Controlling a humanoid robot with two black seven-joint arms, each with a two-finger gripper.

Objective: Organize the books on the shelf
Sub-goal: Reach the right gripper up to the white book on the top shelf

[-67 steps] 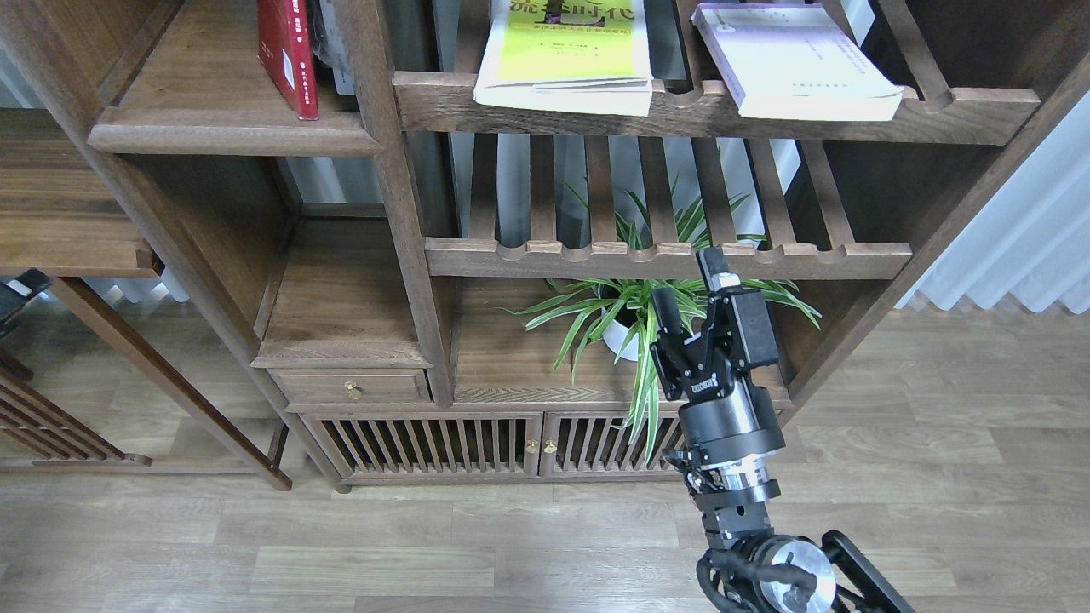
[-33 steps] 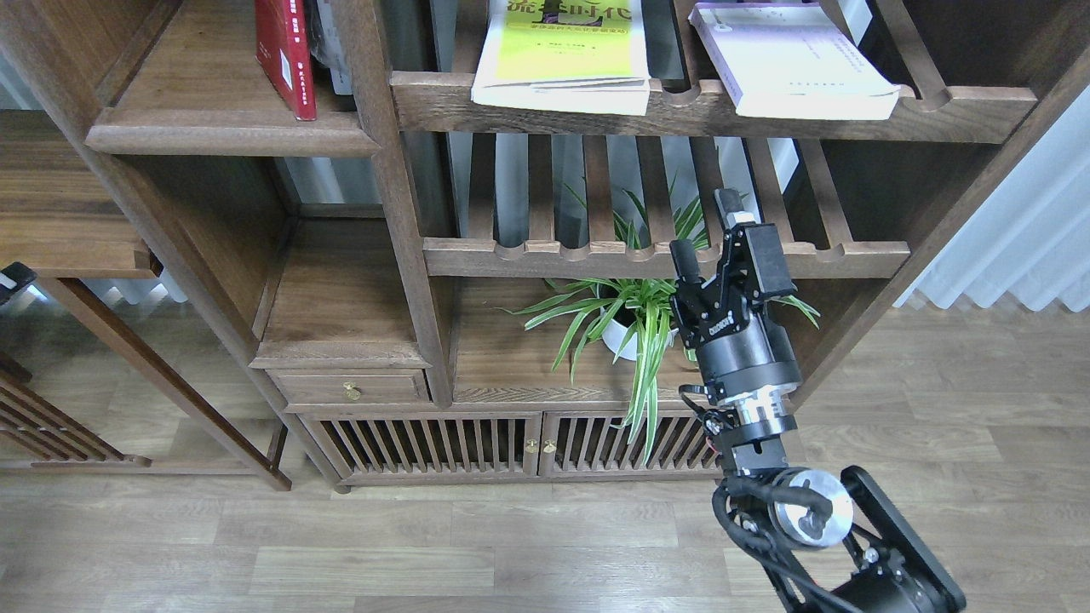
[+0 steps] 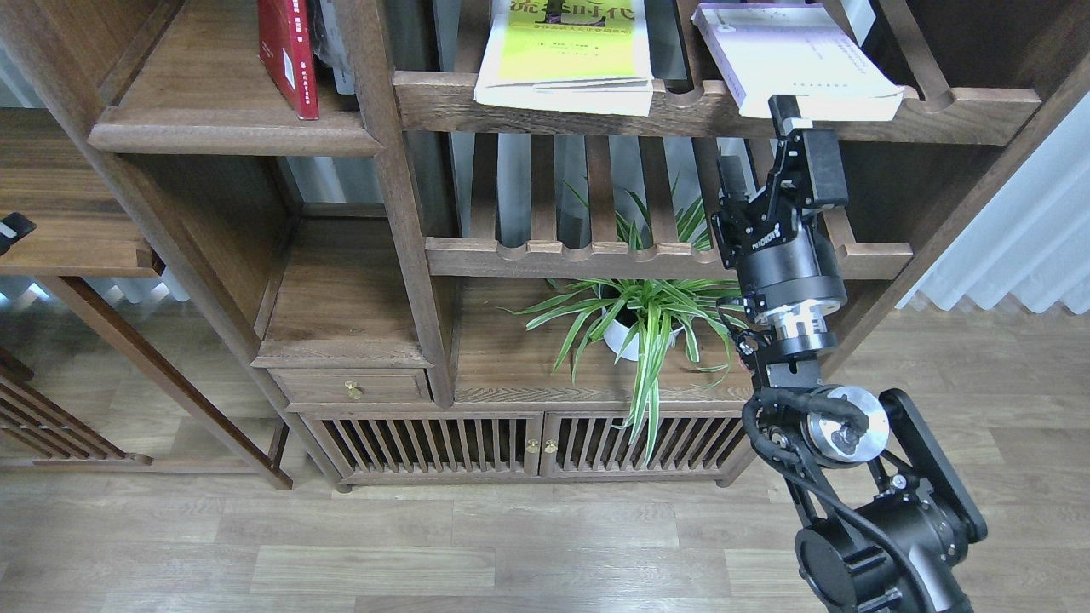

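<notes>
A red book [image 3: 288, 53] stands upright on the solid dark-brown shelf [image 3: 230, 134] at the upper left. On the upper slatted rack [image 3: 698, 111] lie a yellow-green book [image 3: 566, 53] and, to its right, a pale lavender book [image 3: 792, 55], both flat. My right gripper [image 3: 755, 142] is open with nothing in it. It is raised in front of the rack, and its upper fingertip [image 3: 780, 109] sits just under the lavender book's front edge. A small dark part of my left arm [image 3: 12, 229] peeks in at the left edge; its fingers cannot be made out.
A potted spider plant [image 3: 634, 317] stands on the low board behind my right arm. A lower slatted rack [image 3: 596, 255] runs behind the gripper. Below are a small drawer [image 3: 349, 387] and slatted cabinet doors [image 3: 477, 443]. A side table [image 3: 68, 247] stands at the left.
My right gripper has risen from in front of the plant to just below the lavender book, staying open. The dark part at the left edge has moved upward.
</notes>
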